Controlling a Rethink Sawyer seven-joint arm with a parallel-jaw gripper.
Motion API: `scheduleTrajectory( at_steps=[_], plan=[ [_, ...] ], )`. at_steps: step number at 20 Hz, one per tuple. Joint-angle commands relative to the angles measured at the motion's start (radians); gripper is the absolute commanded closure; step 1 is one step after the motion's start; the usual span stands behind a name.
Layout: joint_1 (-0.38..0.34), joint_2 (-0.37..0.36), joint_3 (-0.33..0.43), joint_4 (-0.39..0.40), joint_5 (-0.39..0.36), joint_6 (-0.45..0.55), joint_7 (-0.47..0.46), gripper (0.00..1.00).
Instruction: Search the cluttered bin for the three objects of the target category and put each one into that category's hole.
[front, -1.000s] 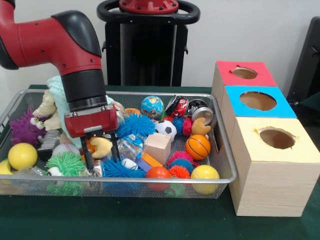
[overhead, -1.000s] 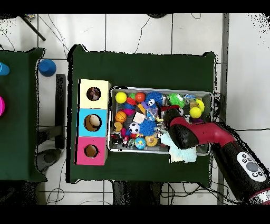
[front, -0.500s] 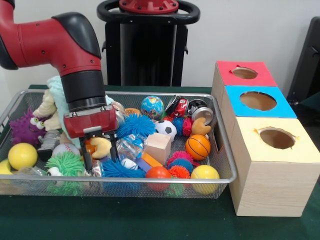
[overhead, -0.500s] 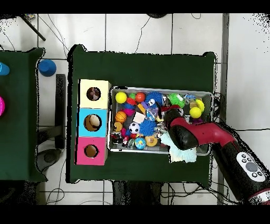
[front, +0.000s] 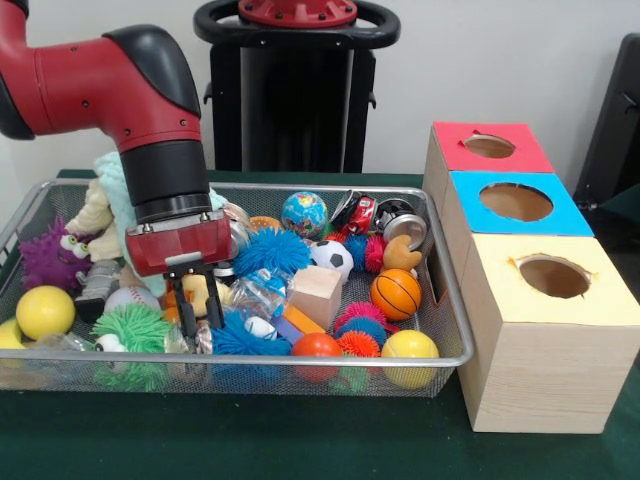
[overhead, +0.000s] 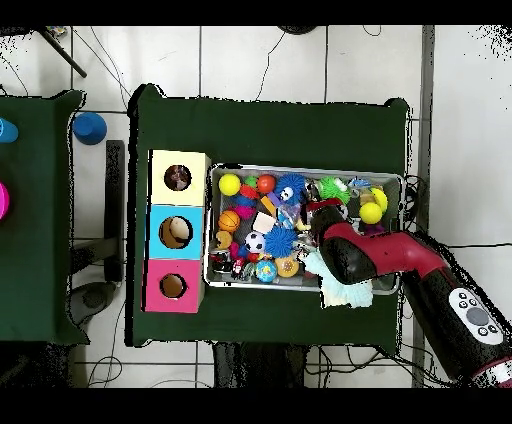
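My gripper reaches down into the left part of the wire bin. Its two black fingers are pressed against a silvery crinkled thing; a yellow curved soft toy lies behind them. Around it lie a green spiky ball, a blue spiky ball and crinkled clear wrapping. At the right stand three boxes with round holes: red, blue and yellow. In the overhead view the red arm covers the gripper and the toy.
The bin also holds a basketball, a soccer ball, a globe ball, a wooden block, yellow balls, a purple spiky toy and a plush animal. The bin's right wall stands close to the boxes.
The fingers have drawn together from a wide gap onto the silvery crinkled thing. The arm has stayed in place.
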Motion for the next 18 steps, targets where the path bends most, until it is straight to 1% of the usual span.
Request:
scheduleTrajectory(
  at_steps=[1, 8, 10, 13, 14, 15, 18],
  plan=[
    [-0.01, 0.057, -0.06, -0.118, -0.095, 0.017, -0.041, 1.0],
    [-0.012, 0.052, -0.051, -0.116, -0.088, 0.045, -0.066, 1.0],
    [-0.014, 0.045, -0.055, -0.107, -0.051, 0.105, -0.081, 1.0],
    [0.003, -0.047, -0.089, -0.026, 0.007, 0.168, -0.049, 1.0],
    [0.008, -0.074, -0.1, -0.001, 0.012, 0.17, -0.035, 1.0],
    [0.017, -0.124, -0.114, 0.041, 0.018, 0.161, -0.007, 1.0],
    [0.032, -0.208, -0.131, 0.107, 0.041, 0.165, 0.026, 1.0]
  ],
)
